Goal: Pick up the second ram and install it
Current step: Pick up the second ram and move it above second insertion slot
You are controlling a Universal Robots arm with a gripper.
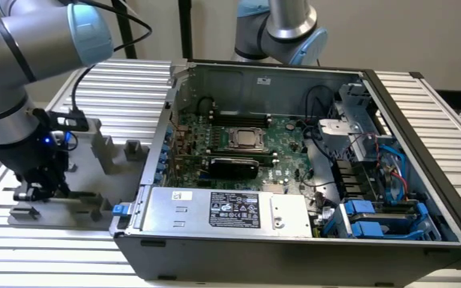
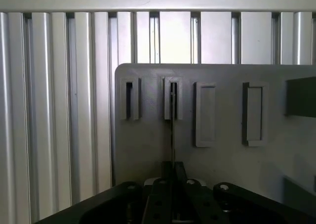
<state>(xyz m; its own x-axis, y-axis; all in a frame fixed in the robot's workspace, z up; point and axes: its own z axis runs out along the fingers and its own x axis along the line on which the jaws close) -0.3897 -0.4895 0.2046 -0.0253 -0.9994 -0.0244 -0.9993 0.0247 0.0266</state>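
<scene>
The second ram [image 2: 173, 130] shows edge-on as a thin dark line. Its far end stands in a narrow slot of the grey fixture plate [image 2: 222, 174], and its near end runs between my fingers. My gripper [image 2: 173, 168] looks shut on it, with the jaws close together on either side of the stick. In the exterior view my gripper [image 1: 43, 191] hangs low over the fixture plate [image 1: 94, 180] at the exterior view's left, outside the open computer case [image 1: 295, 252]. The black memory slots [image 1: 239, 118] lie behind the CPU socket [image 1: 247, 139] on the motherboard.
Grey fixture blocks [image 1: 106, 153] stand on the plate near my gripper. The case's left wall [image 1: 160, 144] rises between the fixture and the motherboard. A second arm [image 1: 283, 27] stands behind the case. The power supply [image 1: 222, 209] and blue drive bays [image 1: 374, 222] fill the case's near side.
</scene>
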